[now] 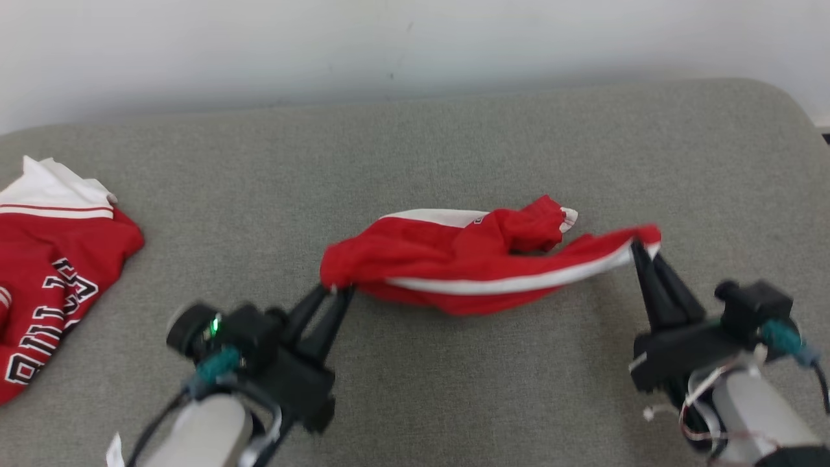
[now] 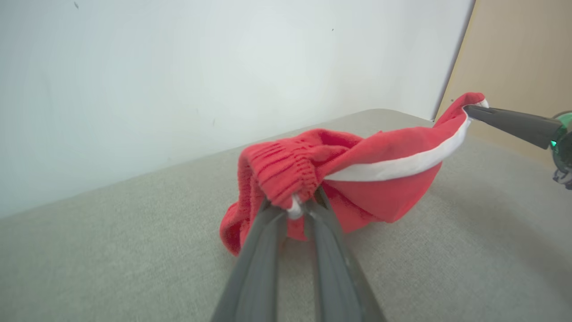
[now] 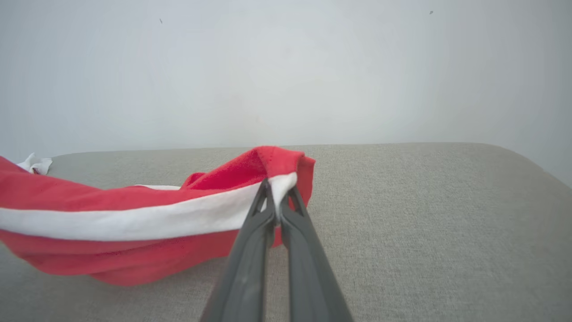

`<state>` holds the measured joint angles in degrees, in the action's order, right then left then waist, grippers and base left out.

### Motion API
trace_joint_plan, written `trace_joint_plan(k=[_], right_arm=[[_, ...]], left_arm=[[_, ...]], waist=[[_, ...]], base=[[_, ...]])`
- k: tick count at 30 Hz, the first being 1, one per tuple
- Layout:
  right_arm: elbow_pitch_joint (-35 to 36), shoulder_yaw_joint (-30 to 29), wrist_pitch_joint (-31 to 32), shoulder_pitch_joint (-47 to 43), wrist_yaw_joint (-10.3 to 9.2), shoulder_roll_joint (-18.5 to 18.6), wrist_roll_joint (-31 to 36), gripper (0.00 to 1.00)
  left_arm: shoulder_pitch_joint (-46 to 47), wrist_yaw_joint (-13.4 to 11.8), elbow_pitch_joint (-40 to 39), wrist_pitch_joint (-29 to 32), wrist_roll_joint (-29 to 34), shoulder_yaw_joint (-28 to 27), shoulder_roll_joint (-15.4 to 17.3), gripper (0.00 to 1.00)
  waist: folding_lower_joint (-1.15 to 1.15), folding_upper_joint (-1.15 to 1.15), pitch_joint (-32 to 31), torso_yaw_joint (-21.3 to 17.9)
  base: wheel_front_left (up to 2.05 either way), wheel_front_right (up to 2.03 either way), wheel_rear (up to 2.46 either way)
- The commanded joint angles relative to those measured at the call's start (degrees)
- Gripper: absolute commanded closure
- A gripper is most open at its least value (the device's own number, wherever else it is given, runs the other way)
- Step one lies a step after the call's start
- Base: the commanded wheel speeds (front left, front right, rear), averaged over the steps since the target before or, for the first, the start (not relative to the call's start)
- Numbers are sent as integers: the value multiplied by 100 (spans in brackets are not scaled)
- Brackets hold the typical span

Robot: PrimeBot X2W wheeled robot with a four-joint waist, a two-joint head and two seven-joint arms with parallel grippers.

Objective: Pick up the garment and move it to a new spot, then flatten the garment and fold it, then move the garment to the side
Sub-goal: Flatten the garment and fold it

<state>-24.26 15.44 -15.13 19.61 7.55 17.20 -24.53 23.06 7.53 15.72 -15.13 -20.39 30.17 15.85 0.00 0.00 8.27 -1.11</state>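
Head view: red knit garment with a white side stripe [image 1: 473, 259] hangs slung between both arms near mid-cushion, and its sagging middle looks to rest on the grey woven upholstered surface [image 1: 454, 143].
- Left gripper [image 1: 337, 288]: clenched on the ribbed red hem, a small bunch of cloth.
- Right gripper [image 1: 639, 246]: pinched tight on the striped corner, at the very edge of the fabric.

Risks (judgement): the right hold is thin, so spreading the arms further could pull the corner free. The cloth is twisted and bunched, so laying it down as is would trap folds.

Room: open cushion lies behind and in front. A second red-and-white lettered garment [image 1: 52, 259] lies well apart at the left edge. The cushion's rounded corner limits travel rightward, and the pale wall [image 1: 324, 45] closes the back.
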Motion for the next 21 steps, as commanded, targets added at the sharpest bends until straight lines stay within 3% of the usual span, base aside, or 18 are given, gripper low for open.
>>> trace_joint_plan(k=[1, 10, 14, 21], right_arm=[[33, 37, -2, 159, -13, 47, -53, 100], [-250, 192, 319, 2712, -13, 443, -801, 100], [-455, 153, 672, 4153, -13, 573, -1186, 100], [-1086, 215, 1049, 6515, -13, 619, -1351, 100]], left_arm=[[224, -14, -3, -3, -43, 41, 69, 100], [3370, -15, 335, 607, -746, 631, 392, 100], [4899, -14, 775, 896, -1266, 665, 305, 100], [7246, -15, 1661, 1196, -1605, 856, 195, 100]], waist=[[0, 0, 162, -67], [0, 0, 1505, -201], [0, 0, 2172, -228], [0, 0, 2901, -327]], base=[[0, 0, 0], [0, 0, 0], [0, 0, 0], [0, 0, 0]])
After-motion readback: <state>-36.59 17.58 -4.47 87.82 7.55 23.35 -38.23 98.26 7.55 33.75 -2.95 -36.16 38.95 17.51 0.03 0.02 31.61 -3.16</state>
